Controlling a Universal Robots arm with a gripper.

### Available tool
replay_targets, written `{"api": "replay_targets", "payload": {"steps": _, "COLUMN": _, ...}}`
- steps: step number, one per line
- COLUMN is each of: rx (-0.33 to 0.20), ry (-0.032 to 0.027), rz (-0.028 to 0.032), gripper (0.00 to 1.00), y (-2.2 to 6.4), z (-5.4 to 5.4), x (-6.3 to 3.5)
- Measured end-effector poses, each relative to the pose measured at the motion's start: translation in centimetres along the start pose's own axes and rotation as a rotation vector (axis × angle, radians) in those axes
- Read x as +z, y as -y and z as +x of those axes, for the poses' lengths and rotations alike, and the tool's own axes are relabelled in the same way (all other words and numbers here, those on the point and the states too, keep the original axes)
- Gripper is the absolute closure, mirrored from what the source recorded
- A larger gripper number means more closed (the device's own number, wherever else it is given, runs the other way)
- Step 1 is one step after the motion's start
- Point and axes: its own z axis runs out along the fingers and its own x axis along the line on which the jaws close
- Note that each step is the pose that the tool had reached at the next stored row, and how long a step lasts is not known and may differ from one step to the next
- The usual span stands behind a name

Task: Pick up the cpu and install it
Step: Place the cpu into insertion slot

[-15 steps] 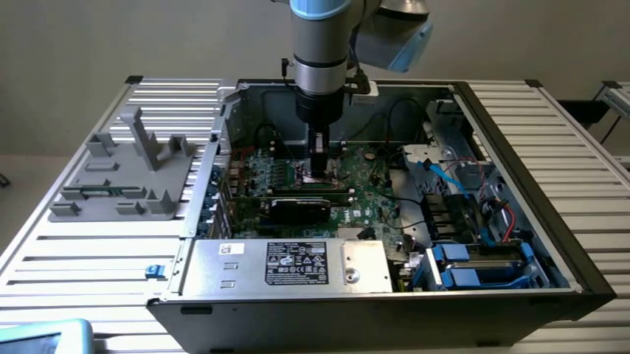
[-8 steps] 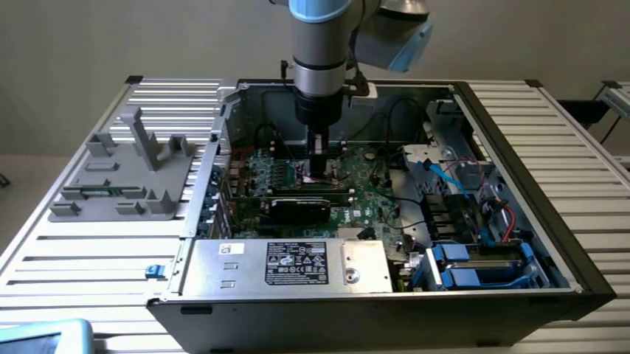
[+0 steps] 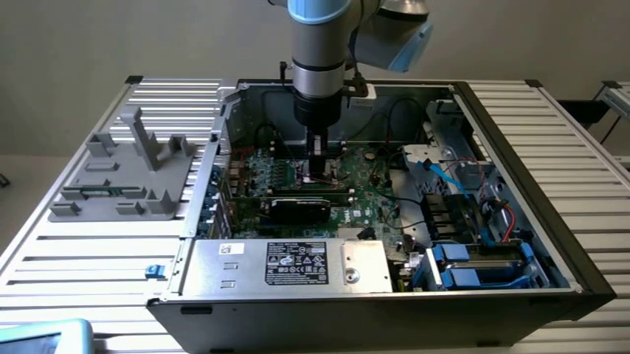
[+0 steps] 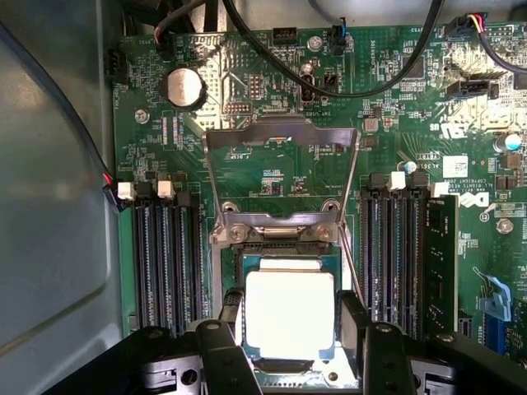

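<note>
Pincer (image 4: pixel 290 309) tight on cpu (image 4: pixel 290 325) in open socket (image 4: pixel 280 234)

A slatted metal table (image 3: pixel 88 258) carries the open computer case (image 3: pixel 394 317) and a grey plastic fixture (image 3: pixel 128 177).

A silver-grey tubular arm (image 3: pixel 317 51) with pale blue joint caps, ending in black jaws.

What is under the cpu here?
The socket: its dark frame shows around the cpu. Its contacts are covered by the chip, so whether the cpu is fully seated cannot be told.
</note>
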Motion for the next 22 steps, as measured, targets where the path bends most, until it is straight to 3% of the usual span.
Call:
{"api": "replay_targets", "payload": {"steps": 5, "rx": -0.007, "ry": -0.0021, "rz": 0.0002, "gripper": 0.45, "y": 0.02, "z": 0.0, "x": 0.07}}
{"api": "replay_targets", "payload": {"steps": 22, "rx": -0.015, "ry": -0.0224, "rz": 0.0005, "gripper": 0.45, "y": 0.06, "z": -0.03, "x": 0.87}}
